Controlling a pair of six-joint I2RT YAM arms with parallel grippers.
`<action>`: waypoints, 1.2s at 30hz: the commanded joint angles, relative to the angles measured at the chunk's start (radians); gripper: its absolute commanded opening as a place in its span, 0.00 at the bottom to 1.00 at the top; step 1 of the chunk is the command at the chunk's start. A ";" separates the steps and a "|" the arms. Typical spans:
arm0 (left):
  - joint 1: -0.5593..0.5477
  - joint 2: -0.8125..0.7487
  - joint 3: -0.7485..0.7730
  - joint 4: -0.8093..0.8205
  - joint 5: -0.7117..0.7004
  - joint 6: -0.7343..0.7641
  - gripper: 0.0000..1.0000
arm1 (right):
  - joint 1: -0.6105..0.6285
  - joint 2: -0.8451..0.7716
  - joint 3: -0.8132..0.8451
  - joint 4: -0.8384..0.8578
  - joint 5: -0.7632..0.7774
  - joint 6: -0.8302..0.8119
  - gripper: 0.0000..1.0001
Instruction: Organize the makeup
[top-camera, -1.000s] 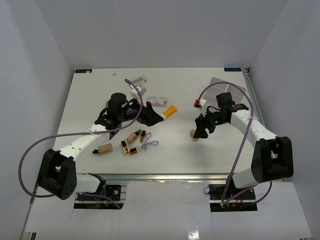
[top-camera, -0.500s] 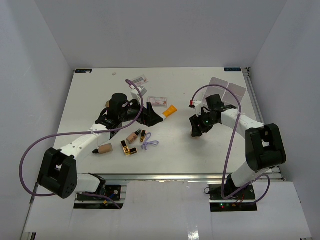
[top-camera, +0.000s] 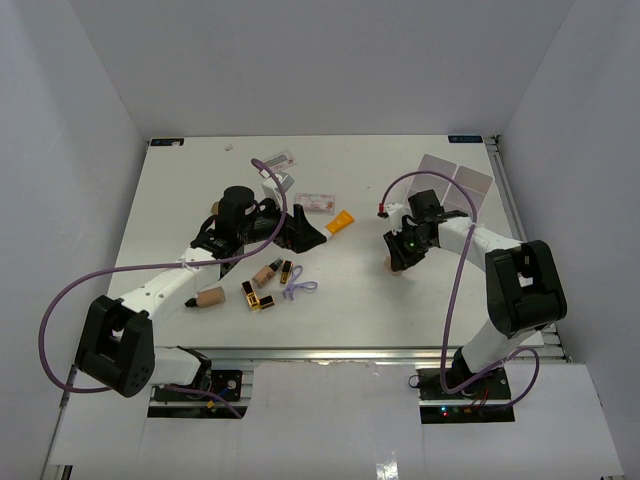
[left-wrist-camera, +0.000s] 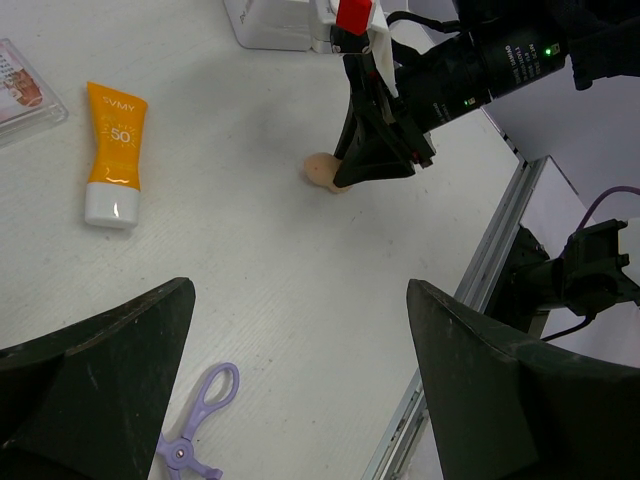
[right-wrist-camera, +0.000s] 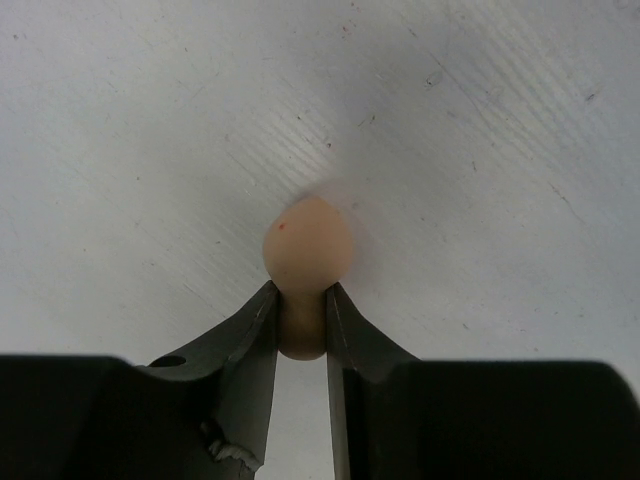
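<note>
White table (top-camera: 350, 190) carried the beige sponge (right-wrist-camera: 308, 245) between its middle and right edge, where the right gripper (right-wrist-camera: 300, 295) had just narrowed from wide to pinching it. The left gripper (left-wrist-camera: 300, 290) gaped empty.

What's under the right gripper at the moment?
A beige sponge lies on the white table, one end pinched between the jaws of the right gripper, the rounded end sticking out. In the top view the gripper covers most of it.
</note>
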 joint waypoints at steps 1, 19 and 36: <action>-0.004 -0.018 0.042 -0.001 0.006 0.011 0.98 | 0.007 -0.056 0.033 -0.023 0.021 -0.050 0.16; -0.004 -0.034 0.042 0.004 0.018 0.005 0.98 | -0.210 -0.170 0.332 0.012 0.403 -0.627 0.16; -0.004 -0.035 0.043 0.004 0.018 0.008 0.98 | -0.371 0.085 0.496 0.121 0.393 -0.738 0.20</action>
